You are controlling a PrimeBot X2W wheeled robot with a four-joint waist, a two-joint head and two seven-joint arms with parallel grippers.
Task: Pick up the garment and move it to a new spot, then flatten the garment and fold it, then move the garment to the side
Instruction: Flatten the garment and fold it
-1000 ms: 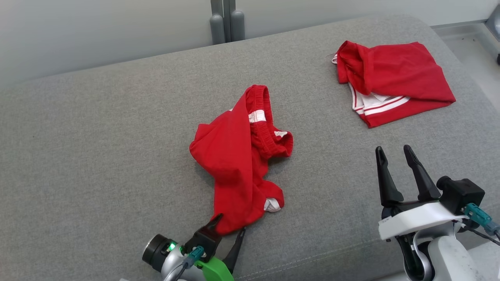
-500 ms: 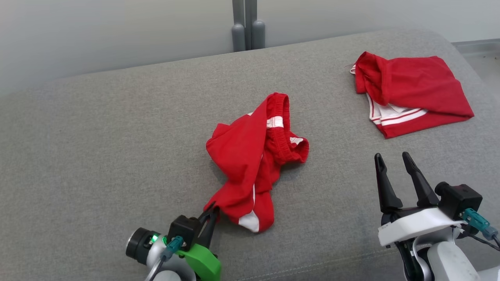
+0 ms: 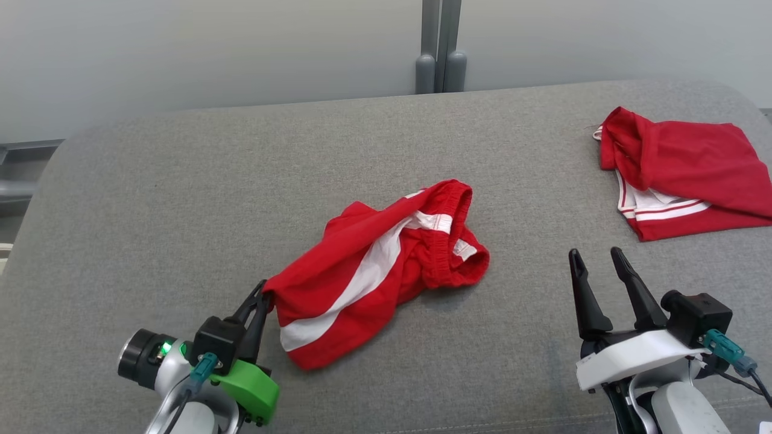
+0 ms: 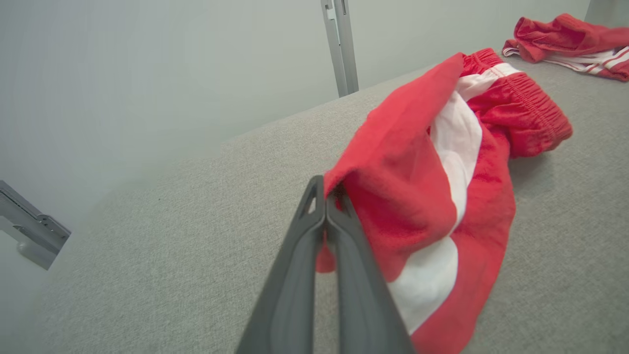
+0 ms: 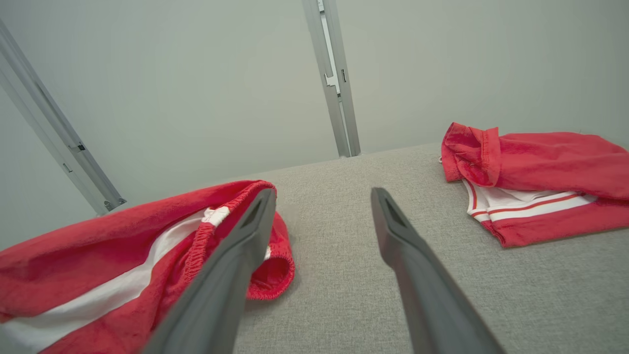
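Note:
The garment [image 3: 374, 268] is a pair of red shorts with a white side stripe, lying crumpled and stretched out on the middle of the grey cushion [image 3: 151, 199]. My left gripper [image 3: 262, 293] is shut on its lower left corner, at the hem. In the left wrist view the two fingers [image 4: 314, 231] press together on a fold of the red garment [image 4: 417, 167]. My right gripper [image 3: 597, 256] stands open at the lower right, apart from the cloth, with nothing between its fingers [image 5: 236, 255]. The garment [image 5: 123, 275] lies to the left of that gripper.
A second red garment [image 3: 681, 169] with white stripes lies folded at the cushion's far right, also visible as a folded red pile [image 5: 535, 182]. A grey post [image 3: 440, 45] stands behind the cushion against the pale wall. The cushion's left edge drops off near a metal bracket [image 4: 29, 226].
My left gripper closed on the garment's lower corner and pulled it to the left, stretching the cloth out. The head camera has swung, shifting the whole picture. My right gripper stayed open.

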